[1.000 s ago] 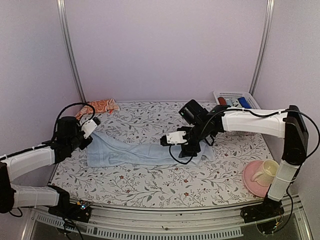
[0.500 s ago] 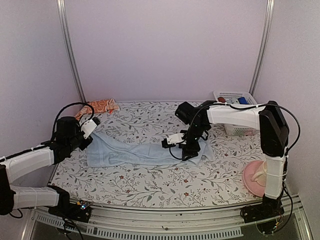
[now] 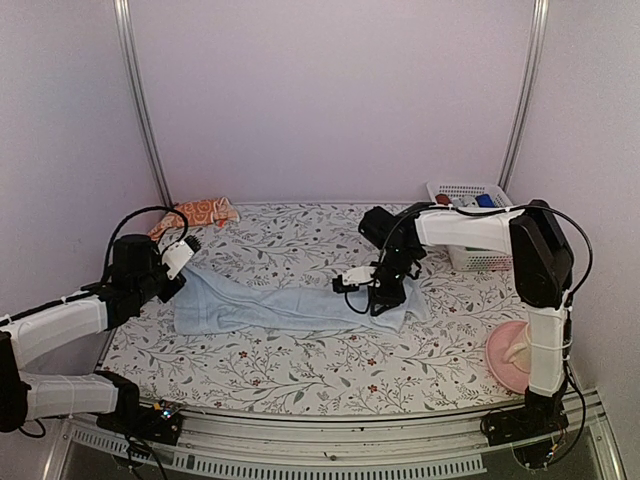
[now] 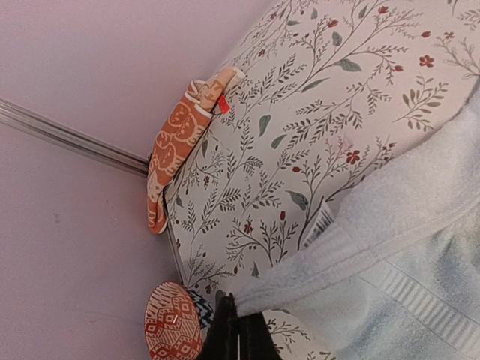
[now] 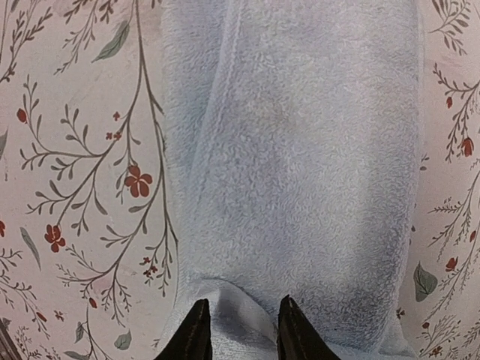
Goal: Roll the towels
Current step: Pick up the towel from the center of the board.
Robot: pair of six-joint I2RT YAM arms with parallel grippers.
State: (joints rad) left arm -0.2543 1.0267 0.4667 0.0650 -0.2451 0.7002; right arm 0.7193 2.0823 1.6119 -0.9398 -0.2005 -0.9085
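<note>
Overhead view: a table (image 3: pixel 300 375) w/ a floral cover, pale walls behind, and two robot arms reaching in from the near edge.

Far left: the left gripper (image 3: pixel 172 268) sits raised at the left end of the blue towel (image 3: pixel 260 305). In the left wrist view its fingers (image 4: pixel 225 334) are pressed together w/ no gap showing. The towel's thick edge runs straight into them, so it looks clamped on that corner. Next to the fingers, at the bottom of that view, is a round orange patterned thing (image 4: pixel 172 330); can't tell what it is.

Back left corner, by the wall: the orange towel (image 3: pixel 200 212), bunched up, w/ white prints and a small red tag. It lies well apart from the blue one.

Centre: the blue towel lies on the table as a long wrinkled strip running left to right, not rolled.

Centre-right: the right gripper (image 3: pixel 385 297) points down onto the right end of the blue towel. In the right wrist view its two black fingertips (image 5: pixel 196 334) stand a little apart, w/ a ridge of cloth bunched btwn them. The gap is narrow and closing on a fold of the towel.

Far right, at the back: a white basket (image 3: pixel 470 192) w/ a few small items inside, too small to name. Front right: a pink plate (image 3: pixel 500 372) w/ a pale cup (image 3: pixel 517 348) on it, just beside the right arm's lower part.
</note>
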